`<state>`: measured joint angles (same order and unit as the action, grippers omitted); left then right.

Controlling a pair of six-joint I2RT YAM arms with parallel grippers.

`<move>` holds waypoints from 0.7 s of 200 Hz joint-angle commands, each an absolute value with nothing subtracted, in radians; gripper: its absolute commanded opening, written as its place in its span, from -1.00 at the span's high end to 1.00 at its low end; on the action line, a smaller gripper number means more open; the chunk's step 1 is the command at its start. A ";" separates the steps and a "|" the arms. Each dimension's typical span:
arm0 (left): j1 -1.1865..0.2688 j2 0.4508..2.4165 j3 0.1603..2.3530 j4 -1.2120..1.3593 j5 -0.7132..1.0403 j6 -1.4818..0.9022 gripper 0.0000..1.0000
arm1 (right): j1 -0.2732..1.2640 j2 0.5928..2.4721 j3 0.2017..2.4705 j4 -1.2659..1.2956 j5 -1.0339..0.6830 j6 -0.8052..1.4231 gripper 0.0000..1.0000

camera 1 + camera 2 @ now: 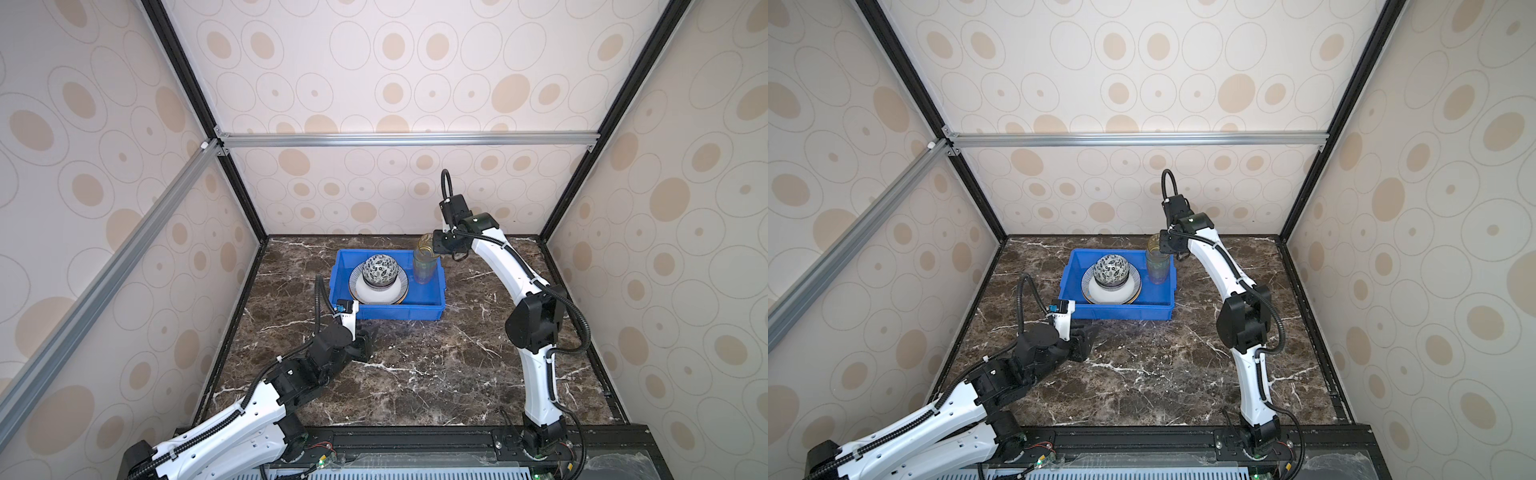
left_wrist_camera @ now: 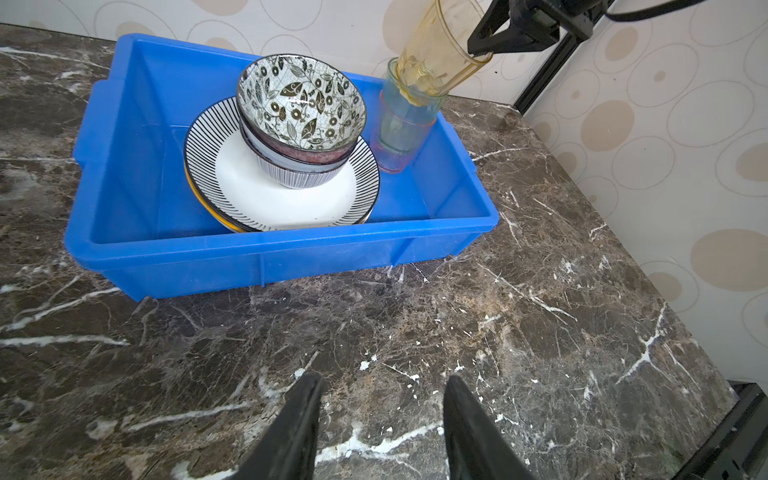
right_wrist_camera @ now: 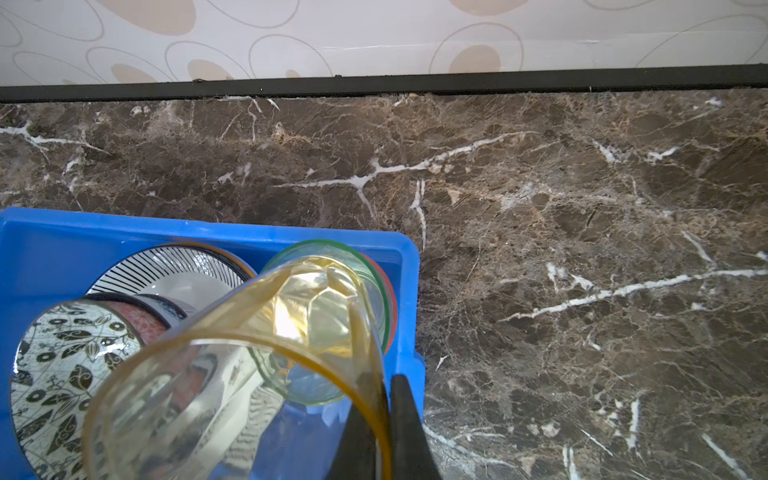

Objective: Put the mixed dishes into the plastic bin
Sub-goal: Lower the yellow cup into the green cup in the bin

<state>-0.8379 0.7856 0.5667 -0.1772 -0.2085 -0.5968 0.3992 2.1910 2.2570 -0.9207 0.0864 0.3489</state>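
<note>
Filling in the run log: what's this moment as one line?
right hand: shut on yellow tumbler rim | tumbler tilted, base in green tumbler | left hand: open, empty | bin: bowls on plates

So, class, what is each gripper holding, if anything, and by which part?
The right gripper pinches the yellow tumbler by its rim, one finger inside, one outside. The left gripper is open and holds nothing.

Left gripper [image 2: 381, 380] hangs well above the table with fingers parted and empty, while the right gripper [image 3: 383, 380], arm extended, pinches the rim of the yellow tumbler [image 2: 440, 41].
</note>
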 commanded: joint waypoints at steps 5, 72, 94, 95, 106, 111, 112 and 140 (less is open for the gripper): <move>-0.848 0.781 0.568 -0.187 -0.227 -0.589 0.03 | 0.408 2.226 2.290 -0.940 0.090 0.340 1.00; -0.848 0.769 0.550 -0.181 -0.233 -0.600 0.03 | 0.408 2.269 2.352 -0.964 0.084 0.339 1.00; -0.848 0.777 0.554 -0.182 -0.232 -0.598 0.03 | 0.408 2.272 2.357 -0.978 0.095 0.329 1.00; -0.848 0.778 0.554 -0.182 -0.231 -0.598 0.03 | 0.408 2.273 2.357 -0.978 0.094 0.329 1.00; -0.848 0.781 0.558 -0.187 -0.229 -0.599 0.03 | 0.408 2.274 2.356 -0.984 0.103 0.324 1.00; -0.848 0.784 0.560 -0.188 -0.228 -0.600 0.03 | 0.408 2.276 2.357 -0.987 0.107 0.322 1.00; -0.848 0.783 0.561 -0.189 -0.227 -0.600 0.03 | 0.408 2.276 2.358 -0.988 0.109 0.321 1.00; -0.849 0.786 0.575 -0.213 -0.230 -0.603 0.03 | 0.408 2.288 2.360 -1.013 0.128 0.305 1.00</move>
<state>-0.8379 0.7845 0.5529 -0.1829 -0.2111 -0.5976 0.4000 2.2555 2.3375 -0.9600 0.0883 0.3332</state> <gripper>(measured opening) 0.484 0.072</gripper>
